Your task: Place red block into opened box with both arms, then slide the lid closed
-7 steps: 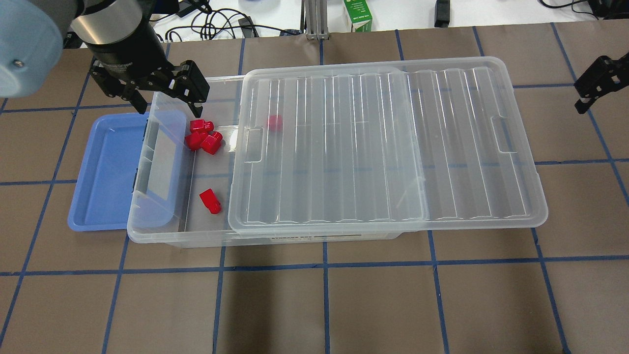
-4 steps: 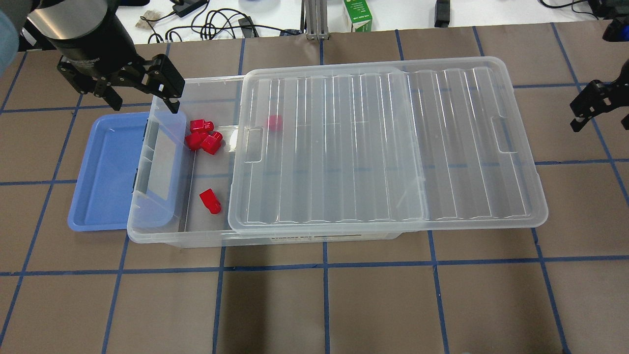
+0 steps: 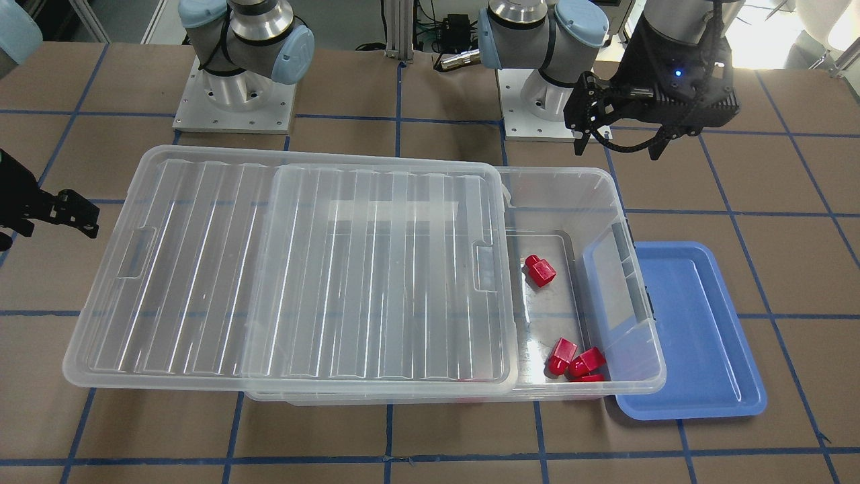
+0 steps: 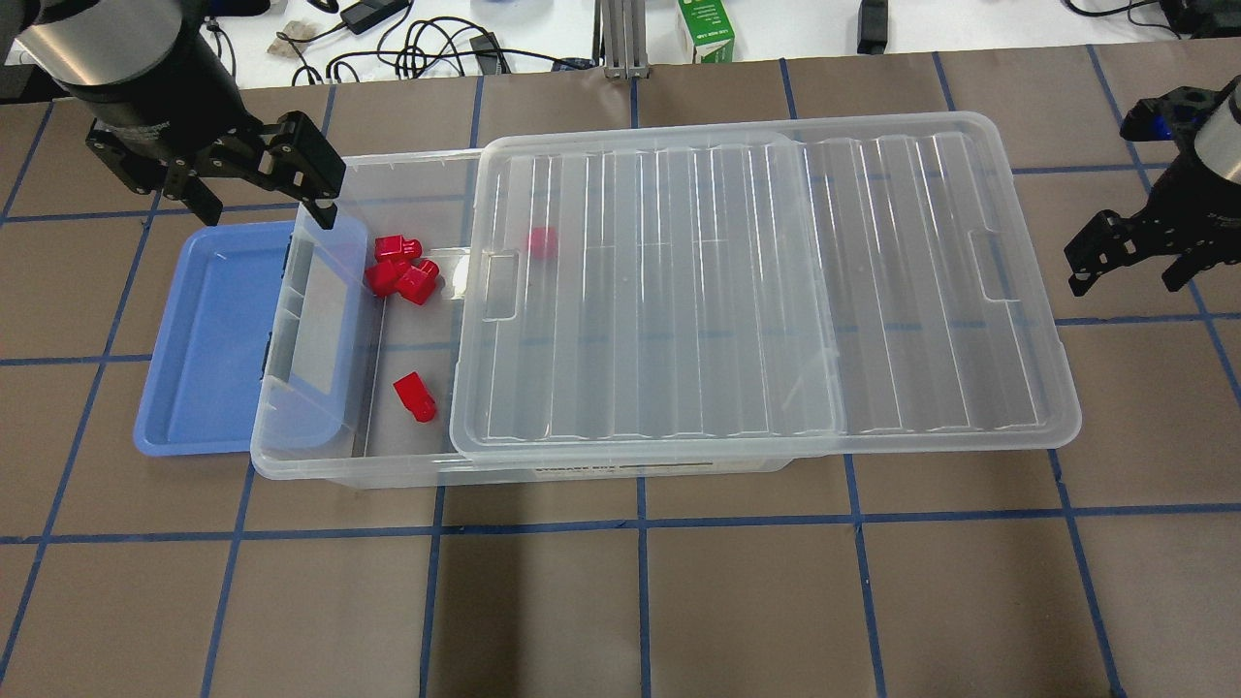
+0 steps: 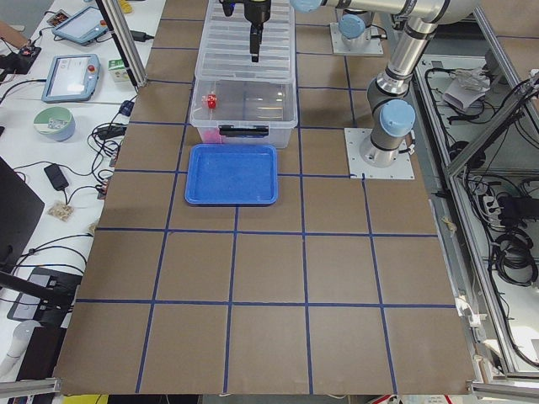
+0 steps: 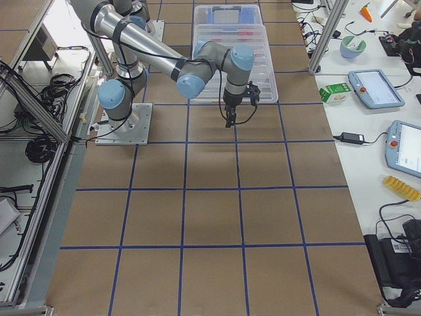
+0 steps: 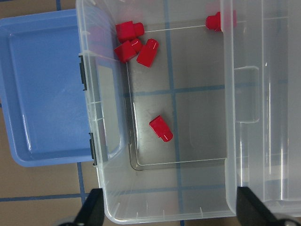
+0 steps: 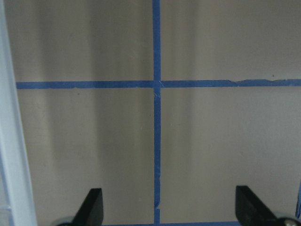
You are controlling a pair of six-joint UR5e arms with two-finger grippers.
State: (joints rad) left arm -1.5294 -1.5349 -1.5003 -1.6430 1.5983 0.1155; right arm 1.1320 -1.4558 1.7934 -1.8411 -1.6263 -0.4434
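Observation:
The clear box (image 4: pixel 388 472) lies across the table with its ribbed lid (image 4: pixel 756 291) slid to the right, leaving the left end uncovered. Several red blocks lie inside: a cluster (image 4: pixel 399 268) by the far wall, one alone (image 4: pixel 415 397), and one under the lid (image 4: pixel 541 242). The left wrist view shows the lone block (image 7: pixel 161 128) and the cluster (image 7: pixel 134 42) from above. My left gripper (image 4: pixel 262 199) hangs open and empty above the box's far left corner. My right gripper (image 4: pixel 1125 281) is open and empty over bare table, just right of the lid's right end.
A shallow blue tray (image 4: pixel 208 339) sits against the box's left end, partly under its rim. A green carton (image 4: pixel 705 29) and cables (image 4: pixel 417 48) lie beyond the table's far edge. Both arm bases (image 3: pixel 235 101) stand on the near side of the box.
My left gripper has drawn back from over the red cluster toward the box's far left corner. My right gripper has come nearer and leftward, toward the lid's right end.

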